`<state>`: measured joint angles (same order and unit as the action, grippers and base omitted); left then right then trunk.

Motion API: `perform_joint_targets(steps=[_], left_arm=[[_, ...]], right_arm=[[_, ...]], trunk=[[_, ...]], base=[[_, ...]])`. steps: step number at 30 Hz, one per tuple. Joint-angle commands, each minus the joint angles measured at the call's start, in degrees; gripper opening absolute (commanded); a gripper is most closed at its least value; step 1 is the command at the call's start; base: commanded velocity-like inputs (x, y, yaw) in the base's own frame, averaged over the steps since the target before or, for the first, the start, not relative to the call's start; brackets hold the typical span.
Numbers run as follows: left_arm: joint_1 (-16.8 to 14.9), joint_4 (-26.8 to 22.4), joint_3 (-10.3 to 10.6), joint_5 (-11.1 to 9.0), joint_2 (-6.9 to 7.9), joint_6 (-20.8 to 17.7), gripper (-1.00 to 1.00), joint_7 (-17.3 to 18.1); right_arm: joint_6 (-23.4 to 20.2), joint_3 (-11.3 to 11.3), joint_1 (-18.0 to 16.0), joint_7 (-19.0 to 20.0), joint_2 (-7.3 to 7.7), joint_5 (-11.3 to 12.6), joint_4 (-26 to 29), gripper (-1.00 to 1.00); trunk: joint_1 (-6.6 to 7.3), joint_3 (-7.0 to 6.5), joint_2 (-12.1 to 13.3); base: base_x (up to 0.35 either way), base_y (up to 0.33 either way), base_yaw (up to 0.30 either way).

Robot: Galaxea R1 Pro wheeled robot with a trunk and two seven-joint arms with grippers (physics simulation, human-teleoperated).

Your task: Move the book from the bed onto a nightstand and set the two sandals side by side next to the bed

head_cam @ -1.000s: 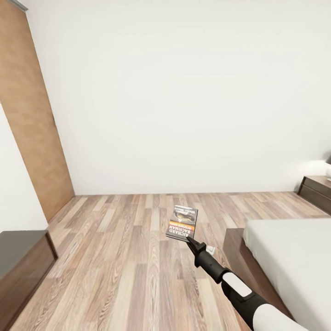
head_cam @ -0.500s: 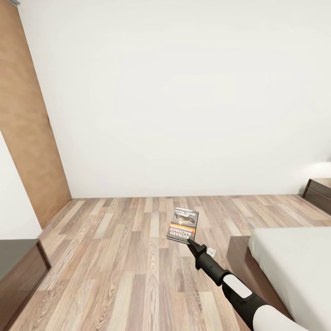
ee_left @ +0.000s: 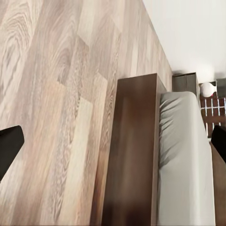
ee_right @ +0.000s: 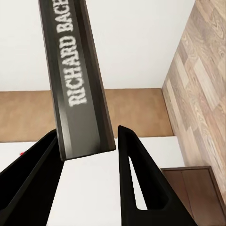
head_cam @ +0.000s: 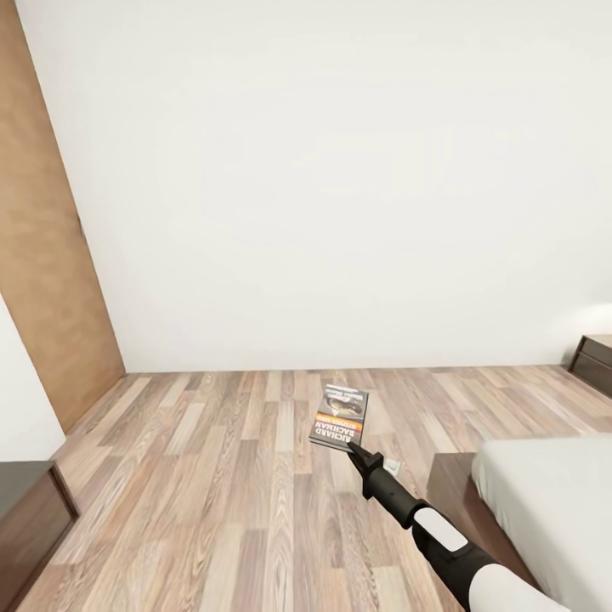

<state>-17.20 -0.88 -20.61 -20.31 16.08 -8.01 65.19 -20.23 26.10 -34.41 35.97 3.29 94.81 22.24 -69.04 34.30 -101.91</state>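
Observation:
My right gripper (head_cam: 351, 448) is shut on the lower edge of the book (head_cam: 340, 415) and holds it up over the wooden floor, cover towards the head camera. In the right wrist view the book's dark spine (ee_right: 77, 80) with white lettering runs between the two black fingers (ee_right: 139, 183). The bed (head_cam: 544, 501), grey mattress on a dark frame, lies at the lower right of the head view. One nightstand (head_cam: 595, 361) peeks in at the far right edge. My left gripper (ee_left: 113, 143) is open above the floor beside the bed frame (ee_left: 134, 155). The sandals are out of view.
A brown wooden door (head_cam: 47, 280) stands along the left wall. A low dark cabinet (head_cam: 25, 514) sits at the lower left. The white wall (head_cam: 340, 187) faces me across bare plank floor (head_cam: 212, 476). A lamp's white base (ee_left: 207, 88) shows past the mattress.
The whole head view has shifted: the bed and nightstand slid right and the left cabinet slid down and out. The book stays in my right gripper, held the same way.

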Motion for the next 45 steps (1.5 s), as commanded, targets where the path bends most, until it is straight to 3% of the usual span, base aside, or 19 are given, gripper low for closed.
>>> perform_joint_targets(steps=[1, 45], left_arm=[[0.0, 0.0, -0.3, 0.1, 0.01, -0.6, 1.0, 0.2], [0.0, 0.0, -0.3, 0.1, -0.01, -0.6, 1.0, 0.2]], right_arm=[[-0.3, 0.3, -0.1, 0.1, 0.06, 0.7, 0.0, -1.0], [-0.3, 0.3, -0.1, 0.4, 0.08, 0.8, -0.1, -1.0]], trunk=[[-0.02, 0.06, 0.0], [-0.02, 0.06, 0.0]], base=[[0.247, 0.0, 0.0], [0.247, 0.001, 0.0]])
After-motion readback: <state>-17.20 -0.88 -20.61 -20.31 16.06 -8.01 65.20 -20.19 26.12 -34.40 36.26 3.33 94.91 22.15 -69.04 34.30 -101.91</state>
